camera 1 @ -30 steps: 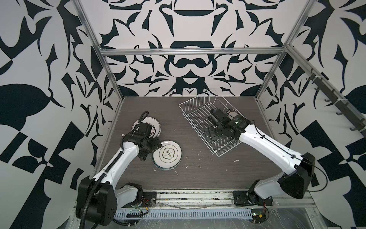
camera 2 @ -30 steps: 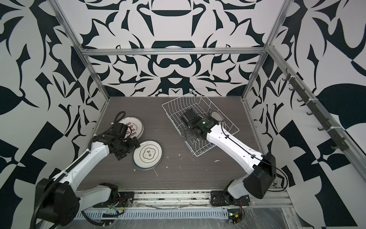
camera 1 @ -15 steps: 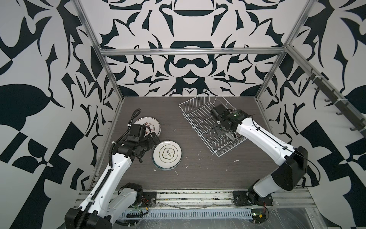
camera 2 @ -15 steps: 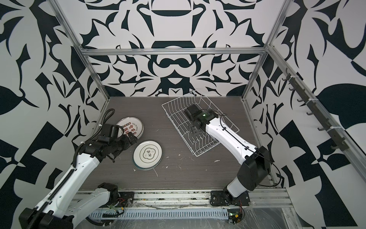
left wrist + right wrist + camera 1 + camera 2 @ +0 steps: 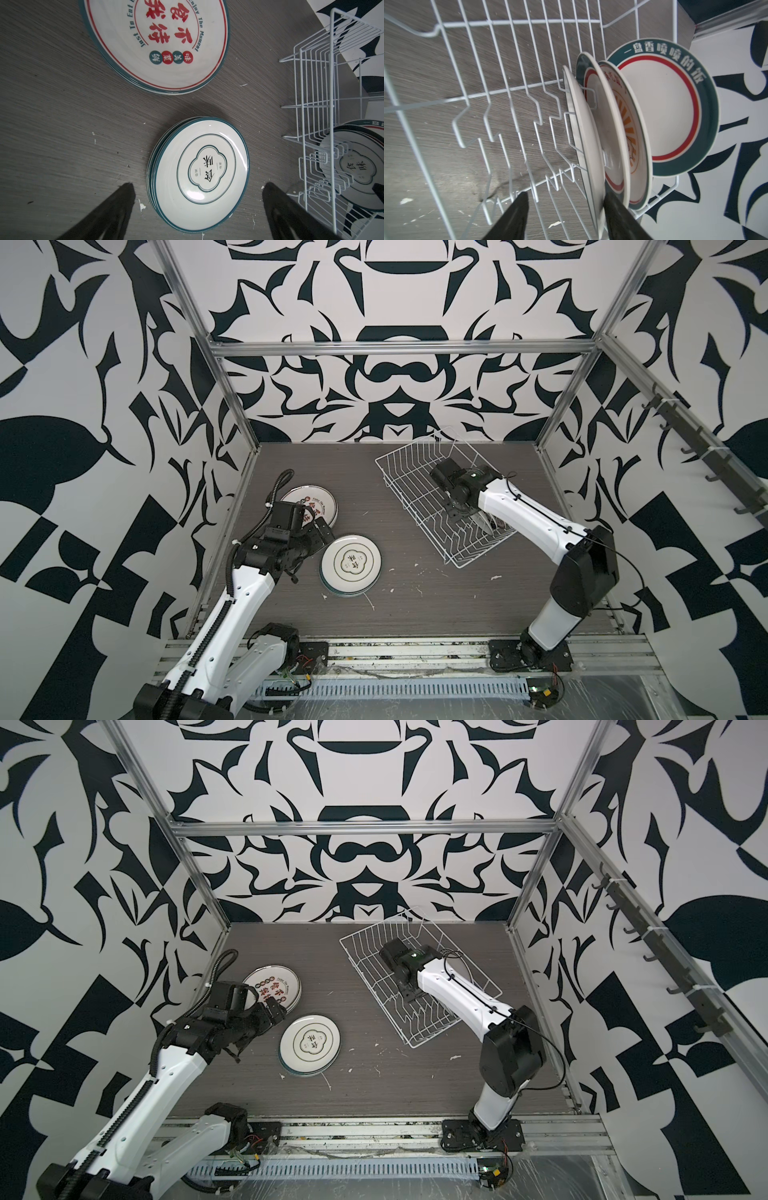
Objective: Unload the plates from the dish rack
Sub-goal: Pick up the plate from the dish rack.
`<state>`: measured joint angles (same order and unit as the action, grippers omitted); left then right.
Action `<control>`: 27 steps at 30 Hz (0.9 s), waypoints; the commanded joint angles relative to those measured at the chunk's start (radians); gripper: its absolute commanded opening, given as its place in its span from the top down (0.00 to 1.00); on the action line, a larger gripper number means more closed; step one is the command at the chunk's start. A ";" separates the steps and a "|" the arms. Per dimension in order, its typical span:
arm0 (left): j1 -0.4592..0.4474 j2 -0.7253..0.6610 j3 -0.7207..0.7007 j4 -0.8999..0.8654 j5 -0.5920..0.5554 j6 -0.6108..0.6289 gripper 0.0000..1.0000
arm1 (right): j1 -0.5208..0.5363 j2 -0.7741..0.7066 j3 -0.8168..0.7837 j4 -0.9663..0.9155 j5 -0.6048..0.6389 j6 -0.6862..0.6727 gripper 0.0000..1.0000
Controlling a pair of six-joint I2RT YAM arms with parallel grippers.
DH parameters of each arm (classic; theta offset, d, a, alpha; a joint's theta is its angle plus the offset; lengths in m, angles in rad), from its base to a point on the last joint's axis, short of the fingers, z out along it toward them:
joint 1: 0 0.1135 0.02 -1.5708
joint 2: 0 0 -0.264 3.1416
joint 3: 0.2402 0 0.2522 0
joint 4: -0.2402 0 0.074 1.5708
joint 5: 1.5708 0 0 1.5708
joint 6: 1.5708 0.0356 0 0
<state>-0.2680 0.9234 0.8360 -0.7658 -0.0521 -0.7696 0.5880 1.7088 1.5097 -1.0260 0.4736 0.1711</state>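
While the left gripper (image 5: pixel 198 185) hangs wide open beside a stack of plates (image 5: pixel 351 563) on the table (image 5: pixel 52 104), the right gripper (image 5: pixel 565 195) is down in the dish rack (image 5: pixel 409 472) with its jaws partly open around the rim of the front plate (image 5: pixel 583 128) standing there.

Dish rack (image 5: pixel 409 485) sat skewed at back right of table (image 5: pixel 415 605) — racked plates (image 5: pixel 664 116) stood upright in its front-right end. Left of rack, flat on table: near stack (image 5: pixel 351 564), far stack (image 5: pixel 318 504) behind-left of it — apart.
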 commanded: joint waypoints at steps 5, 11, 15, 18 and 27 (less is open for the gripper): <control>-0.002 -0.019 -0.030 -0.007 -0.048 -0.028 0.01 | -0.023 0.040 0.050 0.005 0.065 0.002 0.50; -0.001 -0.022 -0.044 0.017 -0.050 -0.049 0.01 | -0.026 0.086 0.059 0.006 0.111 0.001 0.61; -0.002 -0.012 -0.041 0.014 -0.056 -0.053 0.01 | -0.026 0.097 0.060 0.002 0.138 0.008 0.67; -0.001 -0.006 -0.040 0.013 -0.066 -0.064 0.01 | -0.025 0.097 0.048 0.005 0.162 0.008 0.72; -0.001 -0.033 -0.041 0.026 -0.088 -0.079 0.01 | -0.025 0.079 -0.005 0.039 0.192 0.001 0.88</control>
<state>-0.2680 0.9112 0.8047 -0.7399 -0.1139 -0.8318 0.5564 1.8114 1.5238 -1.0149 0.6785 0.1501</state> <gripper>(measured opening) 0.992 0.135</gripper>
